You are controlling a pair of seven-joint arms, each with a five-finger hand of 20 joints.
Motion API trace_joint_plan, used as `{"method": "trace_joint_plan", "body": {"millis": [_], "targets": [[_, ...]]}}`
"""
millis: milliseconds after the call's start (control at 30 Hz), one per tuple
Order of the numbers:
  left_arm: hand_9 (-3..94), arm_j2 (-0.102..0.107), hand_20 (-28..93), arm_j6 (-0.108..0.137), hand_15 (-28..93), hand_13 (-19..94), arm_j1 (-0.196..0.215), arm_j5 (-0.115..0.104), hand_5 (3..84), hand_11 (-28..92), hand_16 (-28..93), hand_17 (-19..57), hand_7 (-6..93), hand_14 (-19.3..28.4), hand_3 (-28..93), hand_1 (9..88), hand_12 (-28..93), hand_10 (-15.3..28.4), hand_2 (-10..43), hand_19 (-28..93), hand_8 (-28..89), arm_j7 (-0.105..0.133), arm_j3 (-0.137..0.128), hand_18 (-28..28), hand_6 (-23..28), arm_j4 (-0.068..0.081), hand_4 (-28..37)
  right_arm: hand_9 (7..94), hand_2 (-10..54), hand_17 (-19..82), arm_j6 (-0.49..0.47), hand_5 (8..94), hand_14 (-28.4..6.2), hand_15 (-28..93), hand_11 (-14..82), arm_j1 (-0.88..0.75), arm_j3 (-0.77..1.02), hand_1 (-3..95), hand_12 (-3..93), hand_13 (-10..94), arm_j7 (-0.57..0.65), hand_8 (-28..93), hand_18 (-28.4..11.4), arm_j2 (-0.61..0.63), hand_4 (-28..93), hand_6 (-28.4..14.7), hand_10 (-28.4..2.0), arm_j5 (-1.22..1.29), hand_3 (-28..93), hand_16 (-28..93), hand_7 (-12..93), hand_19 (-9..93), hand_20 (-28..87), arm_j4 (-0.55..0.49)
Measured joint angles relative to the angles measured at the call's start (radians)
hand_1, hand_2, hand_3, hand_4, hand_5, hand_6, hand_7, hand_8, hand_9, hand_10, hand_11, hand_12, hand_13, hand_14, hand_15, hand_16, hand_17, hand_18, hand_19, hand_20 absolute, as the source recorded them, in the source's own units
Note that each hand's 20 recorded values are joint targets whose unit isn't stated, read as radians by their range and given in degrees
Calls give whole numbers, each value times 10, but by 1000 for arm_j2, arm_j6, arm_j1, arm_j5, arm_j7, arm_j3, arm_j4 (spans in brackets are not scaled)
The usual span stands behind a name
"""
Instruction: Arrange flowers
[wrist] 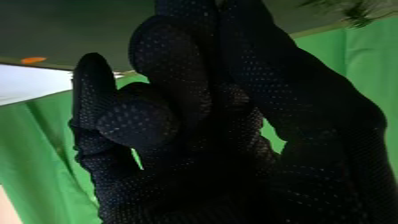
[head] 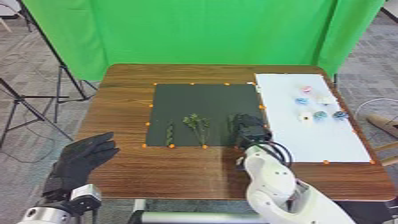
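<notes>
Over at the left, the left hand (head: 82,156) is open above the table's near-left corner, fingers close together and angled away from the robot and rightward, holding nothing. Moving right, on the dark mat (head: 209,102), here's a slim green sprig (head: 170,134), its long axis running near to far, one end close to the mat's near edge. Next along, the leafy greenery (head: 193,120) lies with its bushy heads pointing away from the robot and its thin stems down toward the near edge, leaning a little rightward as they come. Then the right hand (head: 250,131), low by the mat's right side and pointing away from the robot; whether it's open or has hold of anything, I can't tell. The right wrist view has a wisp of green foliage (wrist: 357,12) near that hand. And across on the white sheet (head: 311,142), flower heads sit in a loose group: light blue (head: 302,101), white (head: 306,116), pink (head: 306,89), teal (head: 320,115), pale pink (head: 326,100) and, farthest right, dark blue (head: 340,115). Which way those blooms face is too small to call.
</notes>
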Motion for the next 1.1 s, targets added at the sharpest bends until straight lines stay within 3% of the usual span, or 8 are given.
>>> {"method": "trace_joint_plan", "body": {"millis": [633, 933, 1100], "targets": [[406, -1, 245, -1, 655, 307, -1, -2, 491, 387, -150, -79, 121, 284, 792, 294, 108, 250, 71, 598, -68, -1, 8, 226, 164, 5, -113, 780, -95, 226, 27, 831, -146, 763, 469, 3, 8, 466, 329, 695, -11, 102, -284, -6, -238, -49, -151, 14, 743, 269, 237, 847, 154, 6], [407, -2, 243, -2, 656, 308, 2, 0, 491, 390, -150, -78, 122, 284, 792, 302, 106, 248, 75, 599, -68, -4, 7, 225, 164, 5, -110, 737, -76, 218, 27, 794, -163, 771, 501, -13, 17, 398, 277, 665, -23, 57, -284, -9, -229, -56, -173, 25, 757, 262, 230, 830, 170, -11], [406, -8, 243, -4, 655, 307, 3, 2, 490, 390, -150, -79, 124, 284, 794, 300, 106, 246, 72, 600, -70, -8, 6, 226, 162, 5, -108, 670, -57, 212, 42, 754, -179, 790, 536, -29, 24, 349, 281, 634, -23, -99, -284, -11, -218, -75, -200, 24, 772, 257, 254, 818, 203, -26]]}}
